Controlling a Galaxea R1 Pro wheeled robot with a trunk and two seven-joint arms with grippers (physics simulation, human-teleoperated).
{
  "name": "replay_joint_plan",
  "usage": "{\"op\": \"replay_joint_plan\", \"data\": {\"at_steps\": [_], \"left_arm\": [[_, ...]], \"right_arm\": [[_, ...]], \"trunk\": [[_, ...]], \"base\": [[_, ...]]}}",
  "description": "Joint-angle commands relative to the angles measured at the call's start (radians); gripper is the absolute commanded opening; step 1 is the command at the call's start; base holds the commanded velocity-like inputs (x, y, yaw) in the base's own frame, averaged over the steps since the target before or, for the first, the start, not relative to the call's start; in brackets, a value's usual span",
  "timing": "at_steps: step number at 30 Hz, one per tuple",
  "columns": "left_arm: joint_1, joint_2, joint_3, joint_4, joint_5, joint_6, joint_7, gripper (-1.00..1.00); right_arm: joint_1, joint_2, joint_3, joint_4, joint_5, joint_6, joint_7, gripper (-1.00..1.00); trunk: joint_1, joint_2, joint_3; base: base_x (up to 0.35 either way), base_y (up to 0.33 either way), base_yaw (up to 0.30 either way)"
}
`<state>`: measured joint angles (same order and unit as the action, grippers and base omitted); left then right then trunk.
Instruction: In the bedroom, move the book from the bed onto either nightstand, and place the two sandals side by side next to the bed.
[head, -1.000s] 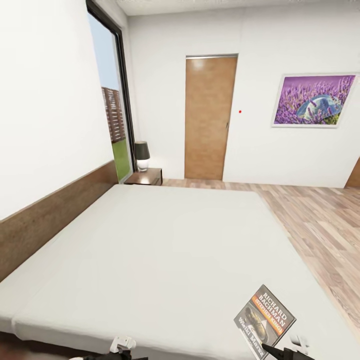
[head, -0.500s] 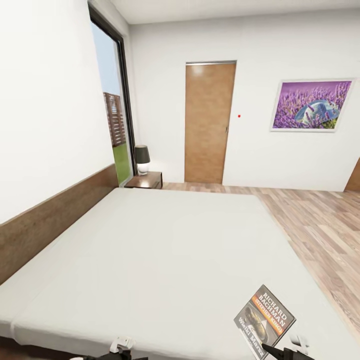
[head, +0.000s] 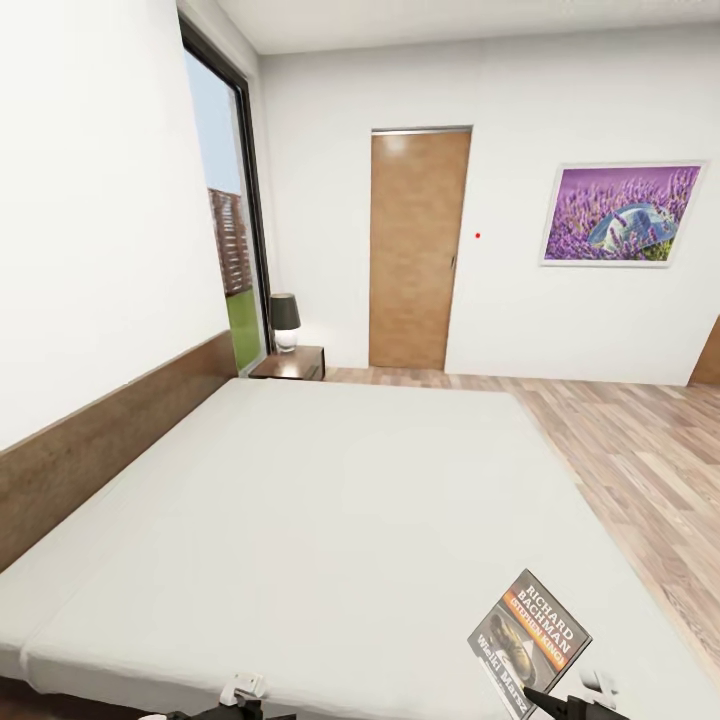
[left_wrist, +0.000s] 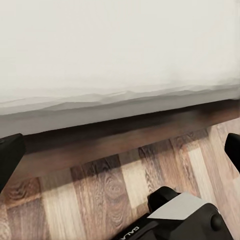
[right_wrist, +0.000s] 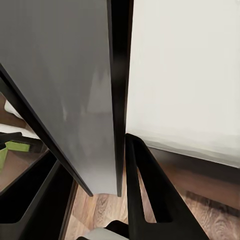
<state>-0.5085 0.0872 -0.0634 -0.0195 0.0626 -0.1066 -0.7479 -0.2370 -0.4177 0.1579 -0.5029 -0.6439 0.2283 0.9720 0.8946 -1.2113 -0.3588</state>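
Paperback book (head: 529, 643), dark with an orange band and white "RICHARD BACHMAN" lettering, stood tilted above the bed (head: 330, 500), clamped in our right claw (right_wrist: 120, 165); our left claw (left_wrist: 120, 150) gaped wide.

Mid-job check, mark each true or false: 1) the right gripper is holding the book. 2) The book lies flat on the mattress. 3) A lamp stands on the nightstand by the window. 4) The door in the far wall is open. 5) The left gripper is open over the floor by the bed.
1) True: the right gripper is shut on the book.
2) False: it is held tilted above the bed.
3) True: the lamp stands on the nightstand.
4) False: the door is closed.
5) True: the left gripper is open, with the wood floor below.
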Motion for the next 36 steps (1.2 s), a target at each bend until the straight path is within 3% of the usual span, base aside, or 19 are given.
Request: {"op": "replay_joint_plan", "data": {"at_steps": [1, 12, 36], "left_arm": [[-0.001, 0.0, -0.007, 0.001, 0.006, -0.005, -0.002, 1.0], [-0.001, 0.0, -0.007, 0.001, 0.006, -0.005, -0.002, 1.0], [-0.001, 0.0, -0.007, 0.001, 0.006, -0.005, -0.002, 1.0]], "right_arm": [[-0.001, -0.001, 0.005, 0.0, -0.011, 0.009, 0.002, -1.0], [-0.001, -0.001, 0.005, -0.002, -0.01, 0.009, 0.006, -1.0], [-0.001, -0.001, 0.005, -0.002, -0.01, 0.009, 0.002, -1.0]], "trunk": [[0.0, -0.001, -0.001], [0.0, -0.001, 0.0], [0.0, -0.001, 0.01]], "base": [[0.0, 0.0, 0.0], [0.0, 0.0, 0.049], [0.0, 0.0, 0.271]]}}
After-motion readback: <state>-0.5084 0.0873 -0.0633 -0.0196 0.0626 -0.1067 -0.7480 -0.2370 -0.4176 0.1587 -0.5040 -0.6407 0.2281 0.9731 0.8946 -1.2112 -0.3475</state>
